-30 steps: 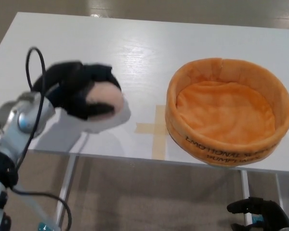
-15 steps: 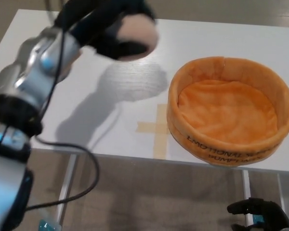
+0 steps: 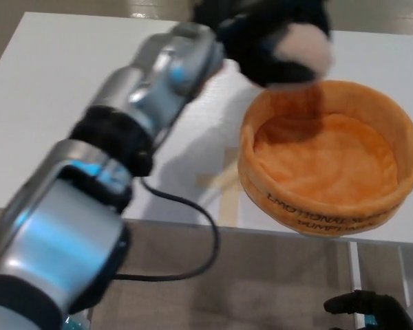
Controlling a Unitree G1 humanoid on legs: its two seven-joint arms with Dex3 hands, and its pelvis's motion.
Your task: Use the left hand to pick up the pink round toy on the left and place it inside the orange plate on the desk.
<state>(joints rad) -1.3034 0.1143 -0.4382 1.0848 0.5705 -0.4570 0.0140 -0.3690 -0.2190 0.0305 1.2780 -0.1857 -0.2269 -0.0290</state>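
left hand (image 3: 272,38): clamped on pink round toy (image 3: 301,47) | above orange plate (image 3: 328,199) far rim | right hand (image 3: 368,309): fingers' state unclear, below bench (image 3: 69,89)

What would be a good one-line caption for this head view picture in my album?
Robot's left hand carries the pink round toy above the far rim of the orange plate.

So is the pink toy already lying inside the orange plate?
No, the left hand holds the pink toy above the orange plate's far rim.
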